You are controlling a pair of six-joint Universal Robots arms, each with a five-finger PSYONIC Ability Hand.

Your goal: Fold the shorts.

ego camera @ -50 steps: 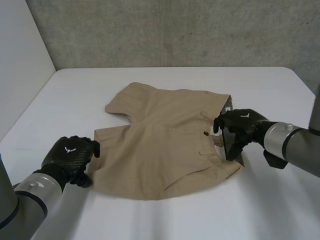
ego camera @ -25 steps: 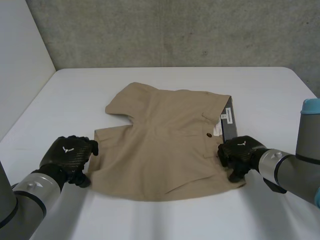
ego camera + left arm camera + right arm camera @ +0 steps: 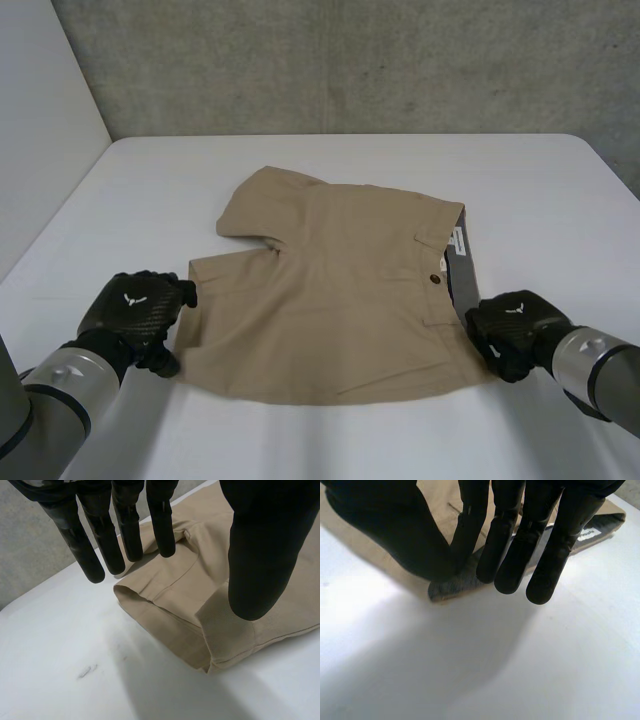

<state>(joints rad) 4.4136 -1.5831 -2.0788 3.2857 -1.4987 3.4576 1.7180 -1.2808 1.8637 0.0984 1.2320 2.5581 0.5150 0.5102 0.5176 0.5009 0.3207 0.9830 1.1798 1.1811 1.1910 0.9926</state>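
Hovers left hand (image 3: 135, 310) fingers (image 3: 127, 530), straight and spread, over the leg hem of the shorts (image 3: 330, 290) on the desk (image 3: 150, 190), thumb above the hem's corner. Pinches the waistband corner between right hand (image 3: 515, 330) thumb and fingers (image 3: 470, 535).

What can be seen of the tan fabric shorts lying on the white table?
The tan fabric shorts lie flat, front up, on the white table, waistband toward the robot's right, legs toward its left. A dark button and grey inner waistband lining with a white label show. The right hand pinches the near waistband corner; the left hand, fingers straight, is at the near leg's hem.
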